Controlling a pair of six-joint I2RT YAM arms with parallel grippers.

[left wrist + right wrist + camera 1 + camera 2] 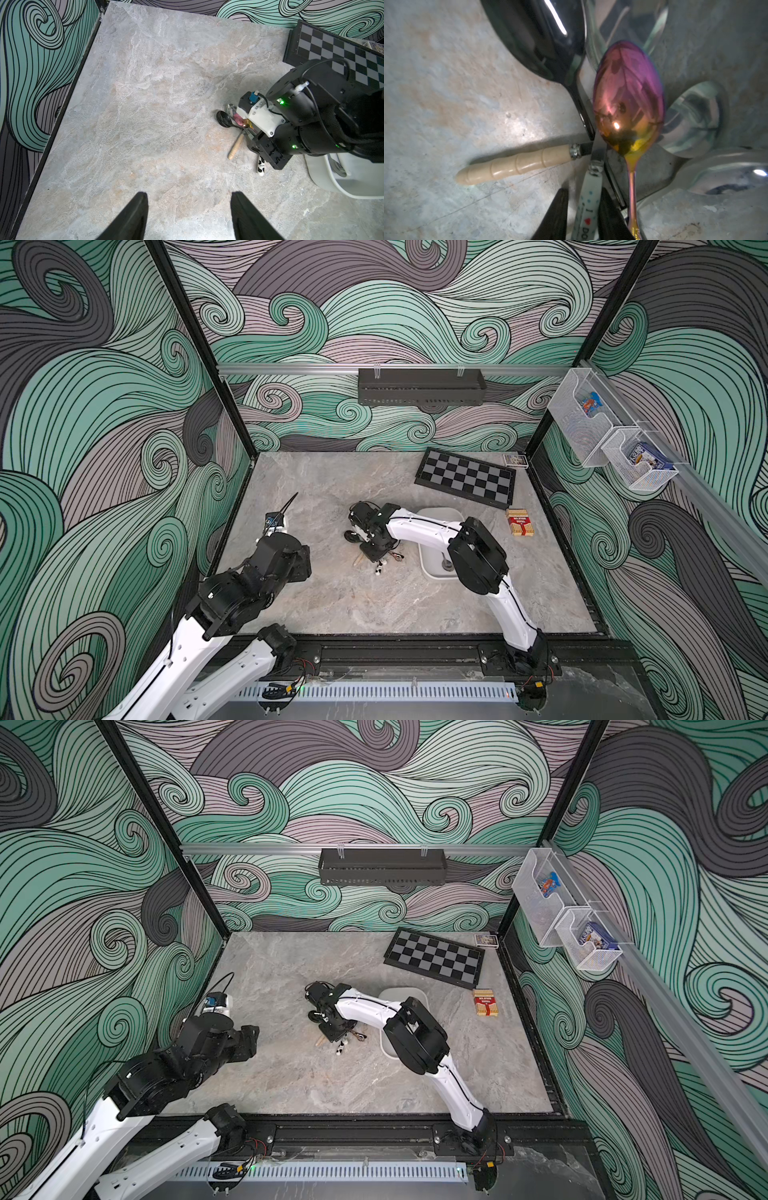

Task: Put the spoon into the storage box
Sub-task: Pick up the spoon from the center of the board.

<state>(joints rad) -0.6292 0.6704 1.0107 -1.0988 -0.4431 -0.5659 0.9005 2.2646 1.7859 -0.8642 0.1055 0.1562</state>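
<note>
The right wrist view alone shows the pile of spoons close up. There the right gripper (582,216) has its two dark fingers (556,216) apart on both sides of a flat white handle (588,205). This handle has small blue dots, and the writing on it reads "I", a red heart, then "DO"; the rest is cut off. A metal collar joins it to its stem just past the fingertips. Just beside one finger runs the thin stem of a rainbow spoon (628,97), whose smooth bowl shines pink, purple and gold. On the other side lies a pale wooden handle (512,167), round, with turned grooves. Farther from the fingertips are a glossy black spoon (542,37) and some mirror-like steel bowls (693,118).

The left wrist view shows what is hidden there: a second white handle with black cow-like patches (261,165), coming out under the right arm. It also shows the left gripper (189,216) with its black fingers (135,216) spread apart over bare marbled table (145,93), holding nothing.

In both top views the storage box (436,516) (399,992), white smooth plastic with rounded corners, stands beside the pile, partly under the right arm. A spoon already lies inside it (446,564). A red card pack (519,522) shows writing too small to read.
</note>
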